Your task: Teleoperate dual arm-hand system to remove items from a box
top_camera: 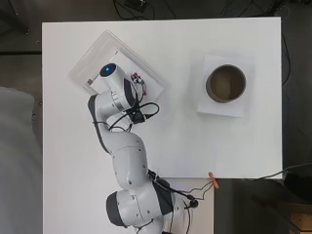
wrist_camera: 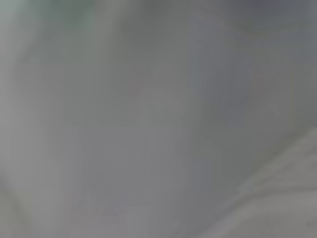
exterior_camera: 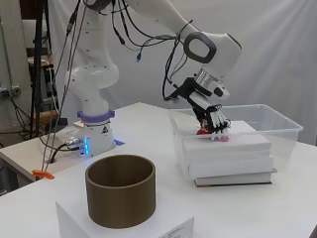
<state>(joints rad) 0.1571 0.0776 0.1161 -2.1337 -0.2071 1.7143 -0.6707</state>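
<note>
A clear plastic box (top_camera: 92,48) (exterior_camera: 287,127) sits at the table's far left and holds a white stack of flat blocks (exterior_camera: 233,153). My hand (top_camera: 138,84) (exterior_camera: 214,119) reaches down into the box, its fingers curled around a small red item (exterior_camera: 201,132) (top_camera: 135,76) lying on top of the stack. The arm covers much of the box from overhead. The wrist view is a grey blur with nothing recognisable in it.
A brown open cylinder (top_camera: 225,83) (exterior_camera: 120,196) stands on a white block (top_camera: 219,108) (exterior_camera: 163,225) at the table's right. A small orange clip (top_camera: 214,180) (exterior_camera: 42,174) sits at the near table edge. Cables hang from the arm.
</note>
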